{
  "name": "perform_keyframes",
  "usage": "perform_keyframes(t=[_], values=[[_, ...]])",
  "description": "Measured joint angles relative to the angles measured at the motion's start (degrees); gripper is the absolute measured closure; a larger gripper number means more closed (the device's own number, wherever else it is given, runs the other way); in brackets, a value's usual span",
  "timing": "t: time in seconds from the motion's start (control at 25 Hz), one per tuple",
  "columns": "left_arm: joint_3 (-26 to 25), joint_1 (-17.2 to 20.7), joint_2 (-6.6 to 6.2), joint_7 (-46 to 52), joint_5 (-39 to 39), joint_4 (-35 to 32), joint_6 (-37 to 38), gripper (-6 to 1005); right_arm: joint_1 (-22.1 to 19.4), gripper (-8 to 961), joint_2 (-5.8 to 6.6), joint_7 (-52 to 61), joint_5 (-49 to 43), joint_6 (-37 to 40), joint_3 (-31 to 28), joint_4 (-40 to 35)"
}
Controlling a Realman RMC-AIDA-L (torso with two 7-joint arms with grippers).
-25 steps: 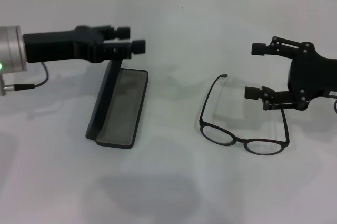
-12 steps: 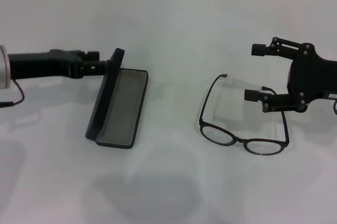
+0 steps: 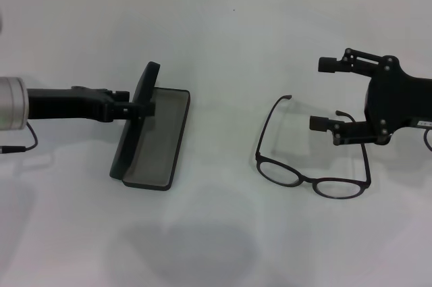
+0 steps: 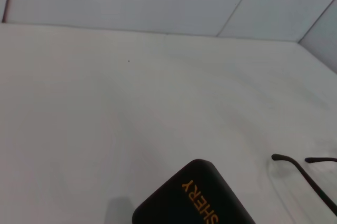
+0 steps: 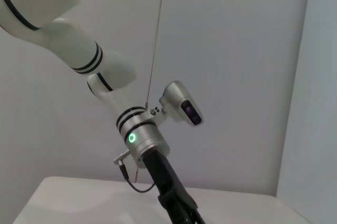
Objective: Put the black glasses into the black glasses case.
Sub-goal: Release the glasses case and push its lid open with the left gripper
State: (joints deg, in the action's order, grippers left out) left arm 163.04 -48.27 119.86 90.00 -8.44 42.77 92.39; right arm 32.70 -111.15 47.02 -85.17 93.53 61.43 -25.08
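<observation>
The flat rectangular black glasses case [image 3: 150, 135] with rounded corners lies open on the left part of the white desk [image 3: 223, 44], its grey-lined tray flat on the surface and its lid raised along the left edge. The left end effector [image 3: 138, 107] reaches in from the left side and meets the raised lid about midway along it; its fingers are open astride the lid, not pinching it. In the left wrist view a rounded corner of the lid shows with the orange lettering "SHERY" [image 4: 200, 203] on its outer face, and the tips of two thin temple arms appear farther off.

The thin black plastic-framed glasses [image 3: 312, 165] with oval clear lenses rest on the desk to the right, well apart from the case, temple arms unfolded and pointing away from the robot. The right end effector [image 3: 324, 94] hovers over the far end of the right temple arm with its two fingers spread wide, gripping nothing. The right wrist view shows only the left arm [image 5: 142, 139], with a green light on its wrist.
</observation>
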Motion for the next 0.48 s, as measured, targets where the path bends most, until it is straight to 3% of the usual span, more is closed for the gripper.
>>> perform_keyframes(t=[0.48], values=[[-0.01, -2.41, -0.22, 3.26, 4.06, -0.57, -2.14, 258, -0.33, 84, -0.23, -0.15, 0.0, 0.05, -0.1, -0.06]])
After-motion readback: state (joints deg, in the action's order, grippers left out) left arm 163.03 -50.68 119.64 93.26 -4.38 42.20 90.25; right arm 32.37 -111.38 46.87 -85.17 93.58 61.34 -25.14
